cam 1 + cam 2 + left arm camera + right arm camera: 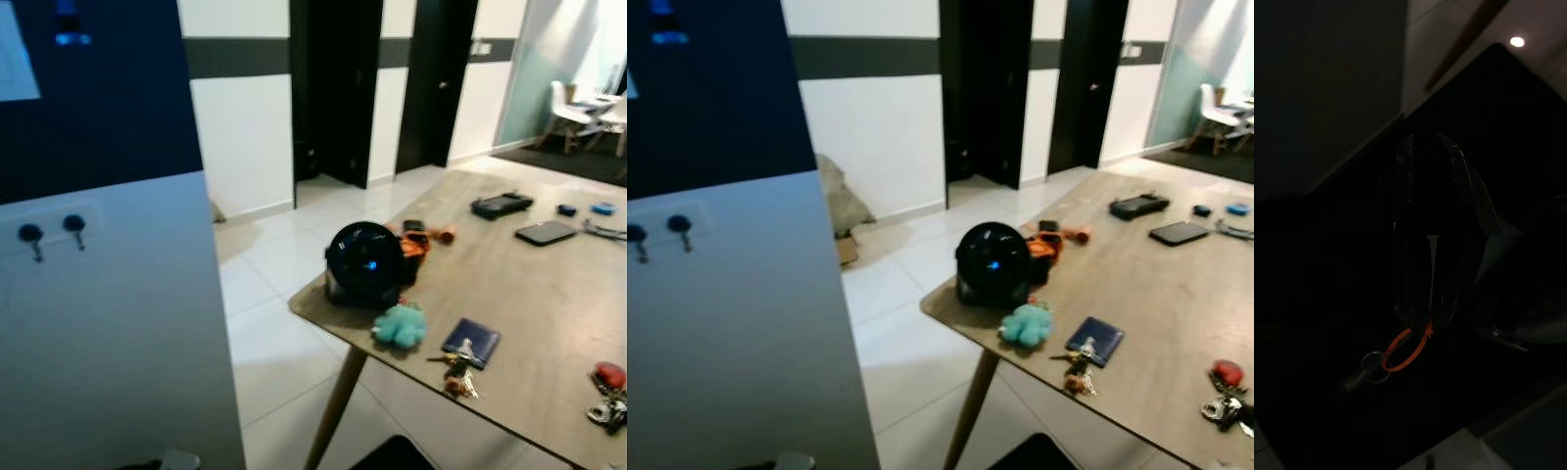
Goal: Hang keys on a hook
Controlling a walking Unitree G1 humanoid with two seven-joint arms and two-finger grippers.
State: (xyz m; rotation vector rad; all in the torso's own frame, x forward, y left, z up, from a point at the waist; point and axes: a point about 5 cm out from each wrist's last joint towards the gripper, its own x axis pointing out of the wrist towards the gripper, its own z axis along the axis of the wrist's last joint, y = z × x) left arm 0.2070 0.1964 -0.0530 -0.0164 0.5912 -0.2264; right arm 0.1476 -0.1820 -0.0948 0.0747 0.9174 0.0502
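Note:
Two dark hooks (31, 235) (74, 225) stick out of a white plate on the pale wall panel (118, 333) at my left, both bare. In the dim right wrist view my right gripper (1426, 326) is shut on a thin orange loop (1396, 369). A metal key ring (1362, 366) with a key hangs from that loop, below the fingertips. The left wrist view is very dark, with the left gripper (1425, 147) hanging idle near the floor.
A wooden table (529, 284) stands on my right with a black round device (364, 262), a teal plush (400, 325), a blue wallet (471, 341) and other key bunches (457, 372) (609, 392). White tiled floor (274, 323) lies between panel and table.

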